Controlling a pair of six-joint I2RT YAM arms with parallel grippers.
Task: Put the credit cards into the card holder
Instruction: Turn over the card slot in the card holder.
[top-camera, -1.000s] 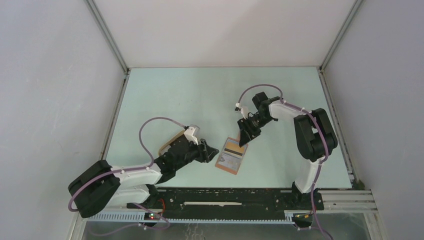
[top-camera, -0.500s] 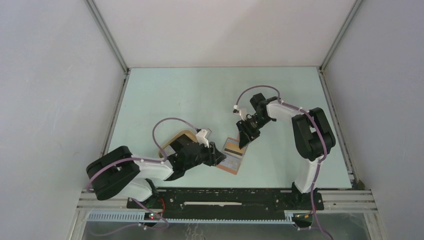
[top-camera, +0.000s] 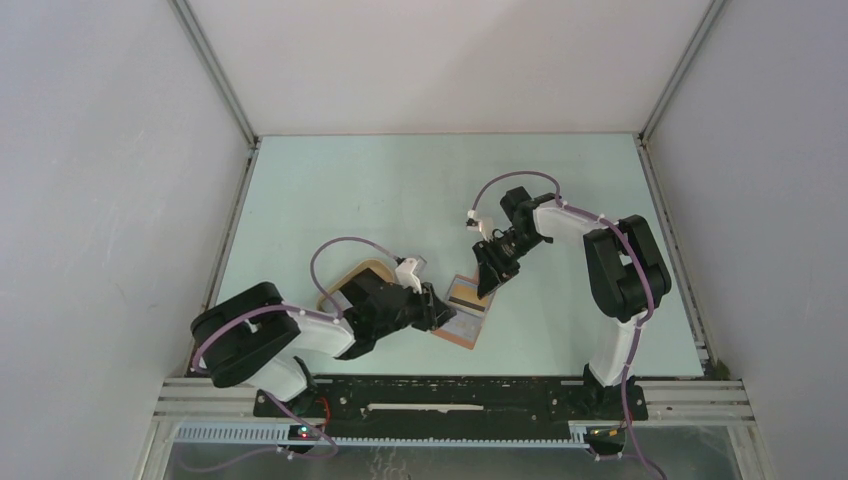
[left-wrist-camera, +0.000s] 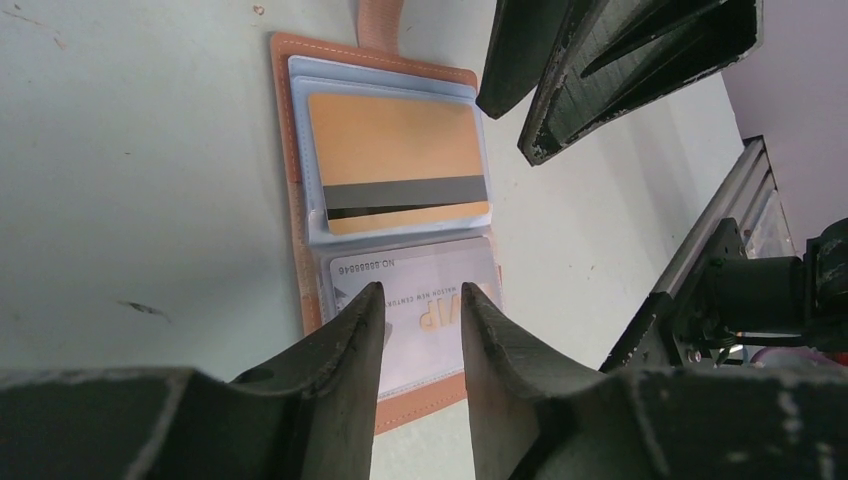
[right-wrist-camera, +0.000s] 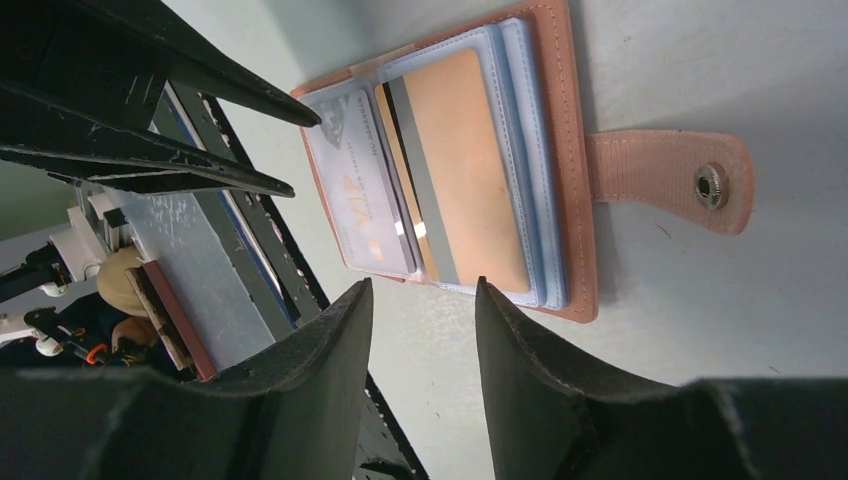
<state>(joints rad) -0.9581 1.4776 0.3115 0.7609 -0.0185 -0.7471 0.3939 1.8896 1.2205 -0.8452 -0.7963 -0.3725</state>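
The card holder (top-camera: 468, 322) lies open on the table, its strap and snap (right-wrist-camera: 708, 183) pointing away from the arms' bases. An orange-yellow credit card (left-wrist-camera: 397, 140) with a dark stripe sits in one grey-blue slot. A white credit card (left-wrist-camera: 430, 290) printed "VIP" sits in the slot beside it. My left gripper (left-wrist-camera: 420, 293) hovers open over the white card's end of the holder, with nothing between its fingers. My right gripper (right-wrist-camera: 425, 288) stands open just off the holder's far long edge, also holding nothing. Each wrist view shows the other gripper's dark fingers (left-wrist-camera: 600, 60) across the holder.
A pale tan oval tray (top-camera: 352, 272) lies left of the holder, mostly under my left arm. The black base rail (top-camera: 450, 395) runs along the near table edge, close to the holder. White walls close in the table on three sides.
My left arm has swung right until its gripper reaches the card holder's near end, and its jaws have narrowed. The right gripper has shifted only slightly.
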